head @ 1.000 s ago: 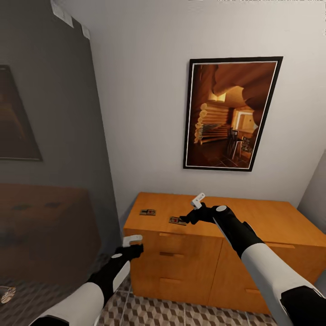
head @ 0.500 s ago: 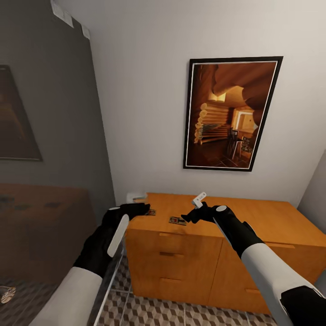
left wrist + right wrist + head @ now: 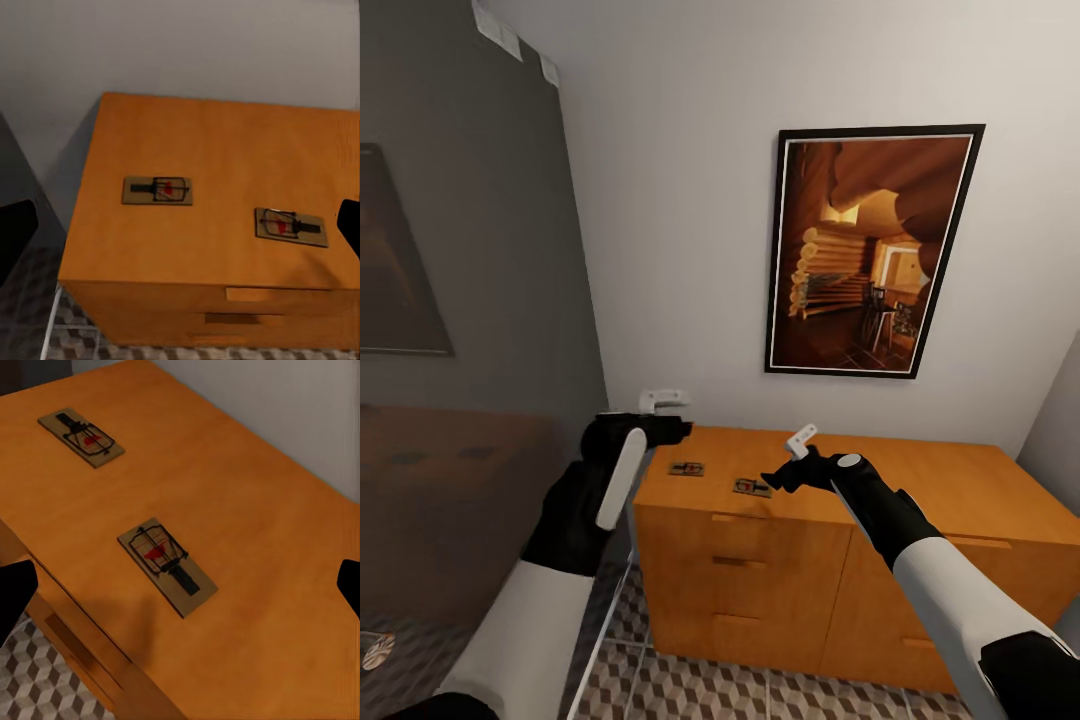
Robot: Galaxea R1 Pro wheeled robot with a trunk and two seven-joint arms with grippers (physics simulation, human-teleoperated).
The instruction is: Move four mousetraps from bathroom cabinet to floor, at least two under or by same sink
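Observation:
Two mousetraps lie flat on the left part of the orange-brown cabinet top: one near the left end, one by the front edge. My left gripper hovers open above the cabinet's left rear corner. In its wrist view both mousetraps lie below its open gripper. My right gripper hangs open just right of and above the nearer trap, which sits under it, the other farther off. The bathroom sink is out of view.
Cube-patterned bathroom floor runs in front of the cabinet. A dark glass panel stands close at the left, beside my left arm. A framed picture hangs on the wall above the cabinet. The cabinet's drawer fronts are closed.
My left arm rose from beside the drawer fronts to above the cabinet's left rear corner. The right gripper and both mousetraps stayed put.

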